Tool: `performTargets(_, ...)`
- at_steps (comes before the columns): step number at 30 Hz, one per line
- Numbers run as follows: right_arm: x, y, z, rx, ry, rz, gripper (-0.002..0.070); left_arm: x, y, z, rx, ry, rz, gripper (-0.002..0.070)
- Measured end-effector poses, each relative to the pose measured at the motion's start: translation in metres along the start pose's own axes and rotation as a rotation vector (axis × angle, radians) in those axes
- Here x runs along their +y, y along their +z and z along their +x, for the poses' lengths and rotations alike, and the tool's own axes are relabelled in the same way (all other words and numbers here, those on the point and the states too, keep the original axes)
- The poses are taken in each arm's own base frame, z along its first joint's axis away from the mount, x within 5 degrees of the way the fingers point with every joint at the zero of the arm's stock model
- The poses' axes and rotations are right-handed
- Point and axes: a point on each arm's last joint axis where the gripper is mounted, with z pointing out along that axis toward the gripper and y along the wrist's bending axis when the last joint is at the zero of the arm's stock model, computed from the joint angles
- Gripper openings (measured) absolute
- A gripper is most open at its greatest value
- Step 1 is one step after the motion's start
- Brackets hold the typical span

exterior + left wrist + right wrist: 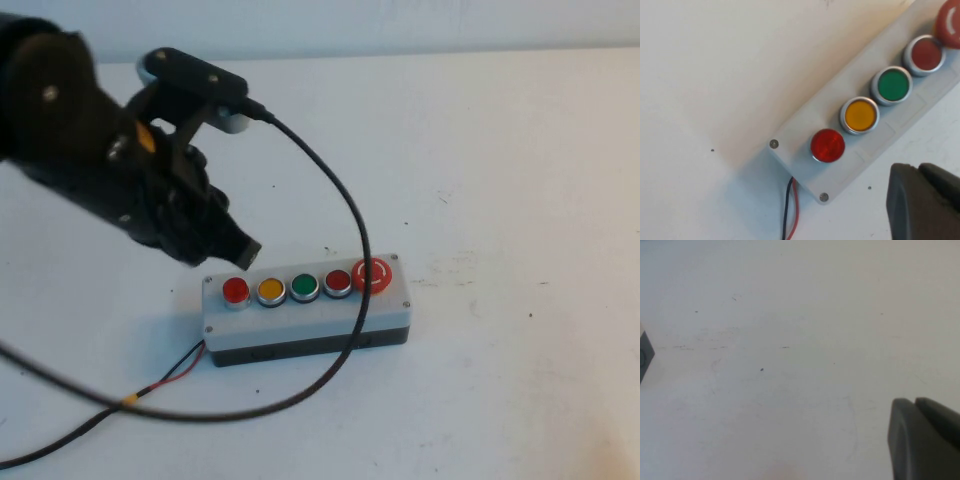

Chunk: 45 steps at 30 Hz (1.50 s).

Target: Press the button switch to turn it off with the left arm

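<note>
The button switch (pixel 236 290) is the bright-red round button with a silver ring at the left end of the grey box (pixel 380 305). It also shows in the left wrist view (pixel 827 145). My left gripper (pixel 245 254) is shut and empty. Its tip hovers just behind and above the button switch, apart from it. In the left wrist view the left gripper (pixel 917 168) has its two fingers pressed together, off to the side of the box (pixel 790 150). My right gripper (pixel 914 403) shows only in the right wrist view, shut and empty over bare table.
Along the box stand a yellow button (pixel 271 290), a green button (pixel 305 287), a darker red button (pixel 338 282) and a large red stop button (pixel 372 274). A thick black cable (pixel 352 210) loops across the box's right part. Red and black wires (pixel 175 375) leave its left end.
</note>
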Motion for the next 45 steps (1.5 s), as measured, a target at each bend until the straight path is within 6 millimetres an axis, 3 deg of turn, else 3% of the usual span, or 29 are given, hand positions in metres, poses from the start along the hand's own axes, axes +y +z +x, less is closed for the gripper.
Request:
performTargets(4, 0.000, 0.000, 0.000, 0.000, 0.000, 0.000, -0.0016, -0.012, -0.037, 0.040, -0.171, 0.001, -0.038, -0.0003)
performTargets(8, 0.000, 0.000, 0.000, 0.000, 0.000, 0.000, -0.0016, -0.023, -0.059, 0.086, -0.367, -0.012, -0.078, -0.0003)
performTargets(14, 0.000, 0.000, 0.000, 0.000, 0.000, 0.000, -0.0016, -0.037, -0.055, 0.150, -0.545, -0.062, -0.099, -0.0003)
performTargets(21, 0.000, 0.000, 0.000, 0.000, 0.000, 0.000, -0.0016, -0.046, -0.050, 0.196, -0.758, -0.064, -0.148, -0.0003)
performTargets(26, 0.000, 0.000, 0.000, 0.000, 0.000, 0.000, -0.0016, -0.049, -0.048, 0.214, -0.820, -0.063, -0.160, -0.0003)
performTargets(35, 0.000, 0.000, 0.000, 0.000, 0.000, 0.000, -0.0016, -0.049, -0.040, 0.217, -0.858, -0.062, -0.175, -0.0003)
performTargets(42, 0.000, 0.000, 0.000, 0.000, 0.000, 0.000, -0.0016, -0.046, -0.006, 0.235, -1.144, -0.067, -0.278, -0.0003)
performTargets(45, 0.000, 0.000, 0.000, 0.000, 0.000, 0.000, -0.0016, -0.046, -0.005, 0.240, -1.225, -0.051, -0.321, -0.0003)
